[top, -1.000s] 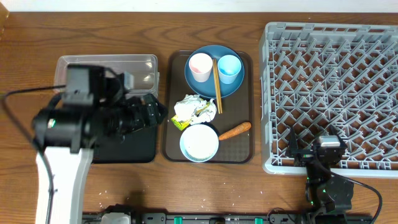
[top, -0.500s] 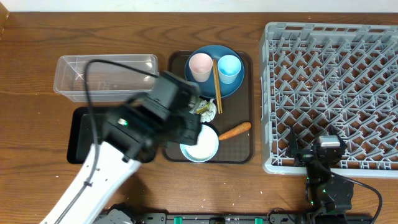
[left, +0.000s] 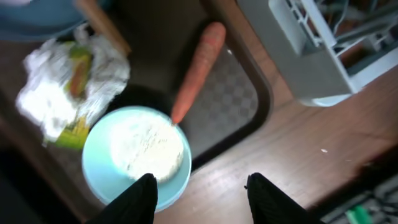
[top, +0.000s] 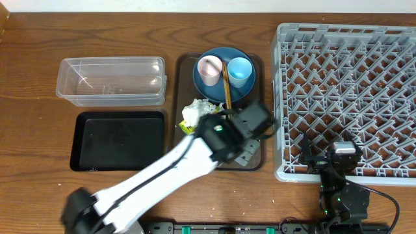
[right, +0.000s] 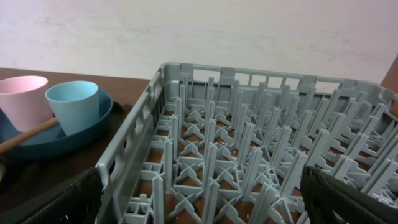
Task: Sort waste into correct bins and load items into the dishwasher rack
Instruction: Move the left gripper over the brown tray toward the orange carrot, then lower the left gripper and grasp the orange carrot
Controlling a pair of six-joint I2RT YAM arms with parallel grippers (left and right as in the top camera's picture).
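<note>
Left end effector (left: 200, 198): fingers spread, nothing between them. It hangs over the front right corner of the brown rectangular serving tray (left: 239, 102). Just behind the left finger sits the light-blue bowl with white inside (left: 140, 155), with white rice in it. The orange carrot piece (left: 196, 68) lies slantwise, its thin end at the bowl's rim. The crumpled white-and-yellow paper wrapper (left: 68, 87) is beside the bowl, farther back.

Right end effector (right: 205, 205): fingers wide apart, empty, at the front edge of the large grey plastic grid rack (right: 249, 155).

Versus 0.5 s ago: the left arm has swung right across the tray and now hides bowl and carrot from overhead. The shallow black rectangular tray (top: 117, 140) is fully uncovered. The right arm is unchanged.

Room: only a narrow strip of desk separates the tray rim from the rack wall. The clear rectangular plastic tub (top: 110, 81) lies well to the left.
</note>
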